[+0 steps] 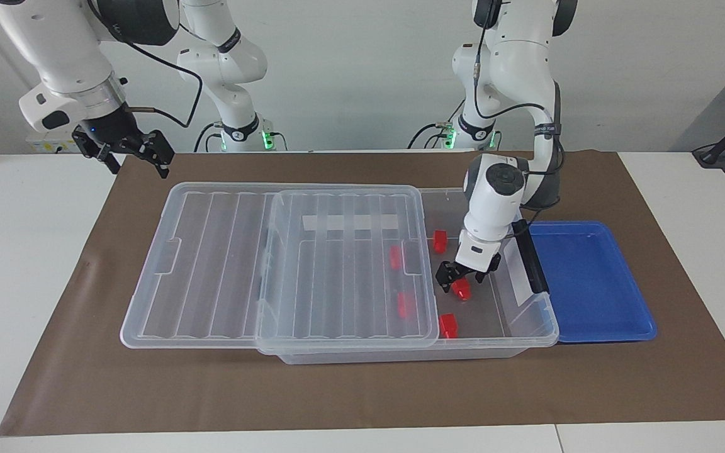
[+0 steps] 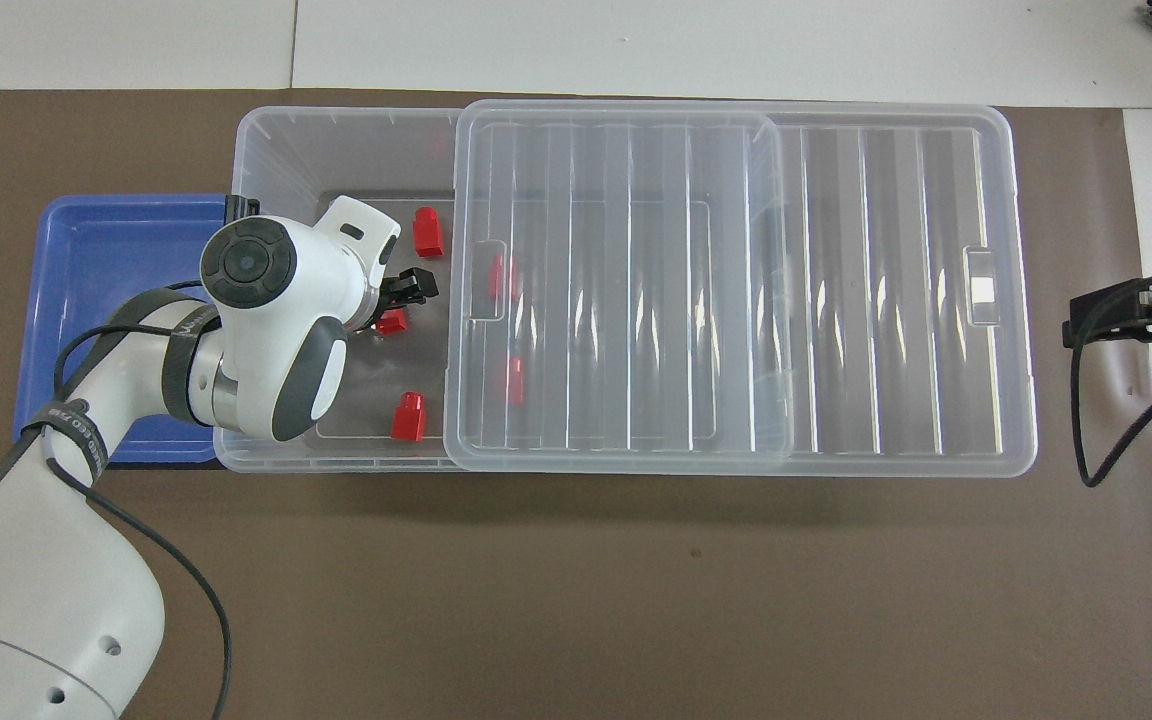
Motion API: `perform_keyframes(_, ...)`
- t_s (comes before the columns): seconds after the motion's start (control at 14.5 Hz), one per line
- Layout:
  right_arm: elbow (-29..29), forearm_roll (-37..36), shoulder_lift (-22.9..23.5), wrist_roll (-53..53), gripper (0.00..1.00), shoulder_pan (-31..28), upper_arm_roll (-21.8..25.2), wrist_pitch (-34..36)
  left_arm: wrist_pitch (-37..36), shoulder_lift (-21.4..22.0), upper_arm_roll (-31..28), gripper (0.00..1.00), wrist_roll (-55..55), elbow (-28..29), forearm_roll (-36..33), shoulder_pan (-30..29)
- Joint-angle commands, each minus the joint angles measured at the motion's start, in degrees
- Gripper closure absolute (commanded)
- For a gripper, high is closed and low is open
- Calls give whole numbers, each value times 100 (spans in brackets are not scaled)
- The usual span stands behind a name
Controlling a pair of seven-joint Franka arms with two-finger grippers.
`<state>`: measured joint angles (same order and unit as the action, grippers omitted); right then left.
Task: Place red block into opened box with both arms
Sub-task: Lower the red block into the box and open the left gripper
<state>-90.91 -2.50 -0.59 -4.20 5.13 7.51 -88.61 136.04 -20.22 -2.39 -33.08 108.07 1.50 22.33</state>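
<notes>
Left gripper [image 1: 461, 281] spread low inside box [image 1: 529, 324], red block [image 1: 461, 289] on floor between its fingers; lifting may snag block; right gripper [image 1: 128, 156] spread, waiting over mat.

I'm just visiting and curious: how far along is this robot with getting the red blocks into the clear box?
Nearly done, it seems. The large clear plastic box has its ribbed lid slid aside, and five small red plastic blocks lie inside. The left gripper, open, hangs over the latest red block. The blue tray holds nothing. The right gripper waits open off the lid's end. Probably only withdrawing is left.
</notes>
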Motion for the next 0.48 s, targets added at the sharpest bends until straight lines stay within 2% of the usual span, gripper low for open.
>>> perform_keyframes(0.0,170,109,165,157,0,-74,-13,2,-691,422,-112,0,-120,-93,87,105)
perform_keyframes(0.21,179,109,165,165,0,-65,-13,28,-1217,756,-121,0,-146,-181,87,61)
perform_keyframes(0.41,327,144,165,148,0,5,-66,361,-2078,958,-156,0,-129,-654,70,-9)
